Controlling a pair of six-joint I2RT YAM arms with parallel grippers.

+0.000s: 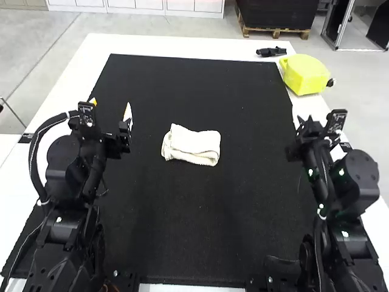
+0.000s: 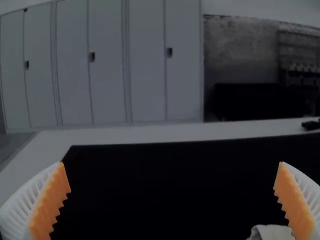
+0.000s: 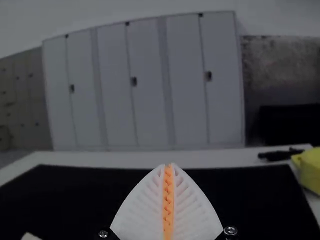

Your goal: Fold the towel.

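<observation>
We are judging the folding nearly finished, with the towel (image 1: 191, 145) lying in a compact bundle on the black mat (image 1: 200, 225), and are needing at most a light tidy next, our left jaws standing wide apart and empty, our right jaws closing on nothing.
</observation>
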